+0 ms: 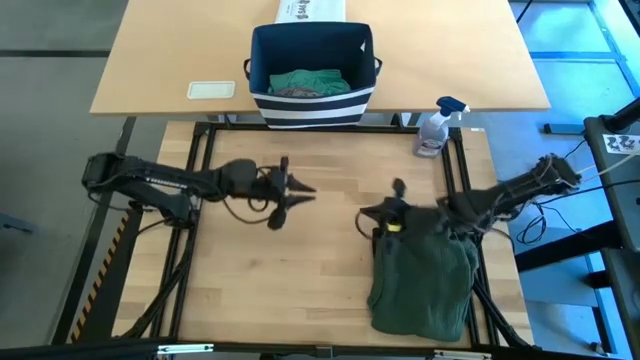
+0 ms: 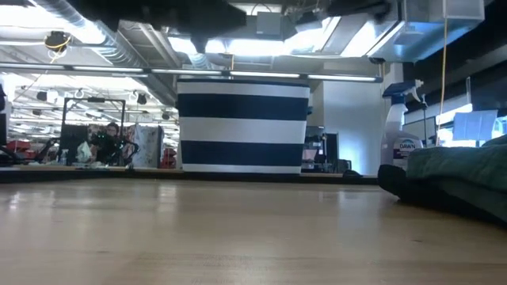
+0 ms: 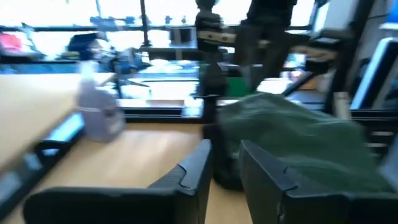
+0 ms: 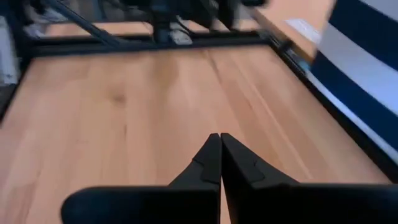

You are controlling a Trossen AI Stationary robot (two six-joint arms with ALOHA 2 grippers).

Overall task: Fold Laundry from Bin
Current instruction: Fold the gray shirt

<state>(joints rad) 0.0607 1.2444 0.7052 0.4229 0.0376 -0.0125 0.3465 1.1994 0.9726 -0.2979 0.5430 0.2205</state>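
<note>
The bin, navy with white stripes, stands on the far table behind the work table, and teal-green laundry lies in it. A folded dark green garment lies flat on the work table at the near right; the low view shows this garment too. My right gripper hovers shut by the garment's far left corner, with nothing between its fingers. My left gripper hangs over the table's middle left, pointing toward the right arm. It is open by a narrow gap and holds nothing.
A spray bottle stands at the work table's far right corner. A white box sits behind the bin, and a flat white object lies to the bin's left. Bare wood stretches across the table's middle and near left.
</note>
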